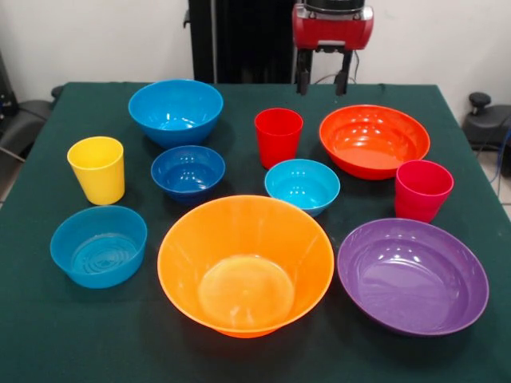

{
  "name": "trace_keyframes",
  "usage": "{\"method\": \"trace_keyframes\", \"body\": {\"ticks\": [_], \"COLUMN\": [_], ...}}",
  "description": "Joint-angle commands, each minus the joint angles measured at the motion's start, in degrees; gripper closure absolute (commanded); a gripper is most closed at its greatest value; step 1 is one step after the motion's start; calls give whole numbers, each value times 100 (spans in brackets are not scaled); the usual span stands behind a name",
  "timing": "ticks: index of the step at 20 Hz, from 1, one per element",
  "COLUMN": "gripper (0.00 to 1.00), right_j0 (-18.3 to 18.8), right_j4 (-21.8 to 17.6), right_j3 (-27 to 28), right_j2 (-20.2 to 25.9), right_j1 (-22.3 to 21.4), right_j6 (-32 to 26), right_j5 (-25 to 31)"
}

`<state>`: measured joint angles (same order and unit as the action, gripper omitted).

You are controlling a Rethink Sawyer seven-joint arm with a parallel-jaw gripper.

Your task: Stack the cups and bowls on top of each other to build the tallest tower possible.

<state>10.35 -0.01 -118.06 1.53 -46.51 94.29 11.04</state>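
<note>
All pieces stand apart on the green table (32, 319); no tower stands. Cups: yellow (97, 168) at left, red (278, 136) in the middle, pinkish-red (422, 189) at right. Bowls: a huge orange one (245, 264) at the front, a wide purple one (412, 274) front right, a red-orange one (374, 140) back right, a large blue one (176, 110) at the back, a dark blue one (188, 171), a light blue one (302, 185) and a blue tub-like one (99, 244) front left. My gripper (322, 82) hangs open and empty at the back, above the table between the red cup and the red-orange bowl.
The robot's dark pedestal (239, 40) stands behind the table's far edge. A black object (483, 120) sits off the table at the right, and dark gear (20, 116) at the left.
</note>
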Motion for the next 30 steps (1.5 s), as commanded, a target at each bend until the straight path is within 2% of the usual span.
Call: {"method": "trace_keyframes", "body": {"ticks": [1, 10, 30], "gripper": [0, 0, 0], "right_j0": [132, -20, -187], "right_j4": [-277, -204, -130], "right_j3": [-243, -330, -484], "right_j2": [472, 320, 217], "right_j1": [336, 260, 507], "right_j6": [684, 793, 1035], "right_j5": [-314, -178, -614]}}
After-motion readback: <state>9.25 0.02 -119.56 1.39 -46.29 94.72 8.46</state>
